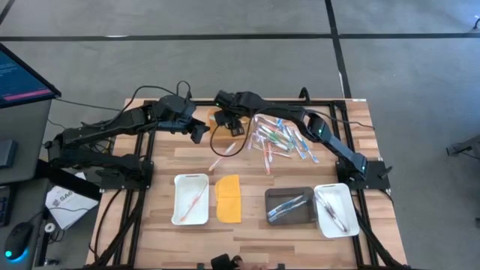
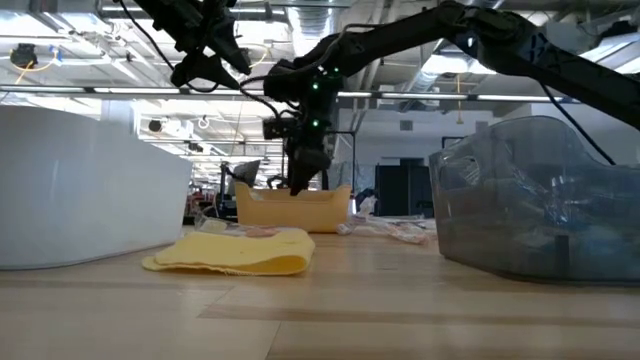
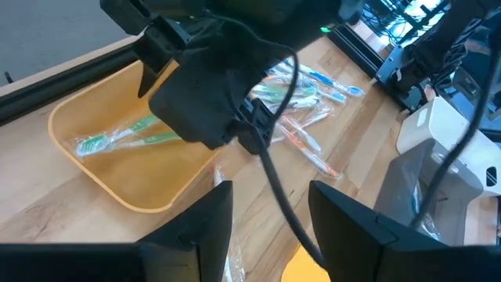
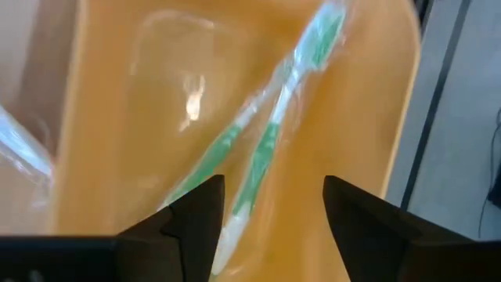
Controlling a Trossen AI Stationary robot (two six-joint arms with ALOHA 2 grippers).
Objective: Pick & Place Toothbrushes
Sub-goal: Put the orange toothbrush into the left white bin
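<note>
- High view: wooden table (image 1: 247, 232). Loose pile of toothbrushes (image 1: 281, 140) at the far middle, near the right arm's forearm. Right gripper (image 1: 227, 122) over a yellow-orange tray (image 1: 219, 118) at the far edge, left of the pile. Left gripper (image 1: 196, 131) just beside that tray, on its left. Near row, left to right: white tray (image 1: 191, 199) holding an orange toothbrush; folded yellow cloth (image 1: 229, 198); dark grey tray (image 1: 289, 205) holding bluish brushes; second white tray (image 1: 334, 210) holding pale brushes.
- Low view: right gripper (image 2: 300, 178) hangs into the yellow-orange tray (image 2: 295, 208); left gripper (image 2: 205, 68) raised above table level. Yellow cloth (image 2: 235, 252) in the foreground, dark grey tray (image 2: 530, 200) at right.
- Left wrist view: left fingers (image 3: 210, 227) parted, nothing between them. Two wrapped green toothbrushes lie in the yellow-orange tray (image 3: 125, 184); the pile (image 3: 305, 98) lies beyond.
- Right wrist view: right fingers (image 4: 196, 215) spread apart, empty, directly above the green toothbrushes (image 4: 266, 145) lying on the tray floor (image 4: 352, 117).
</note>
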